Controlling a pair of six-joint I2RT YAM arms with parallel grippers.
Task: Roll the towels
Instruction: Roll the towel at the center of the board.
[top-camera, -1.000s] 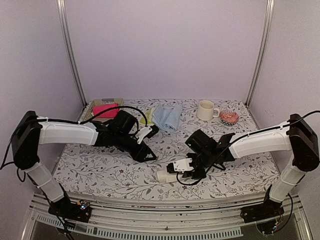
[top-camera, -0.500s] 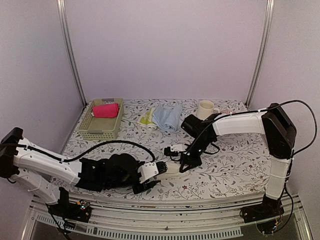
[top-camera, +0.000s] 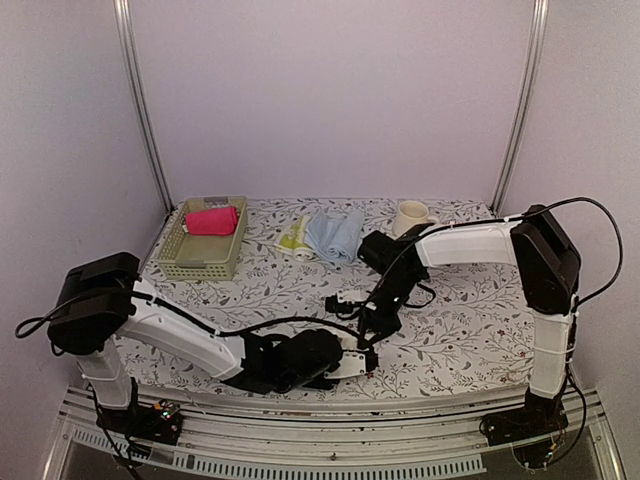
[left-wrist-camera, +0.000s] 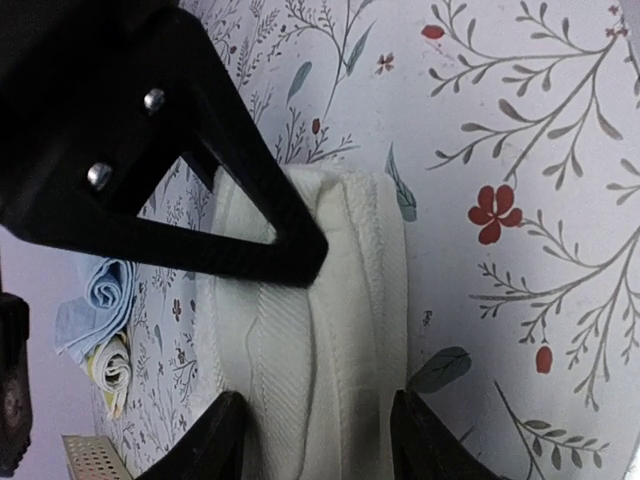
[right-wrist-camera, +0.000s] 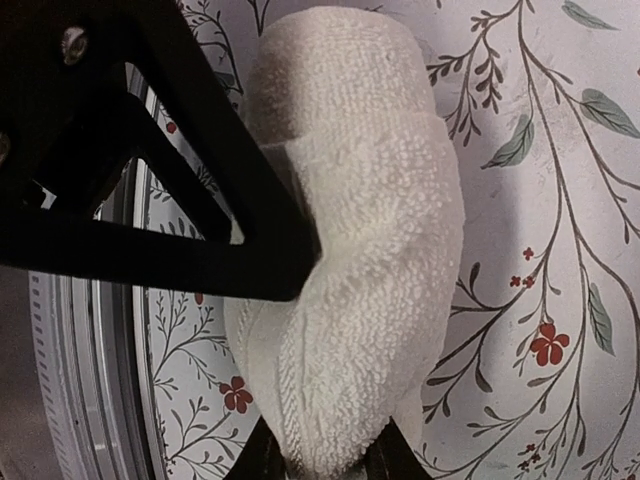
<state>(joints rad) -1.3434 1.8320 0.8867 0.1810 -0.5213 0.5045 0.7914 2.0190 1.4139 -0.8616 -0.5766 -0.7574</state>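
A cream-white towel, rolled into a thick roll, lies on the flowered table near the front edge. My left gripper straddles it, with a fingertip pressing each side. My right gripper pinches one end of the same roll. In the top view the two grippers, left and right, meet over the roll and hide most of it. The pink towel lies rolled in the basket. The light blue towel and the yellow-green towel lie at the back.
The pale green mesh basket stands at the back left and a cream mug at the back right. My left arm lies low along the table's front edge. The metal front rail runs right beside the roll.
The left arm swung from the table's middle down to the front edge and reached the cream roll. The right arm folded back, its gripper staying with the roll.
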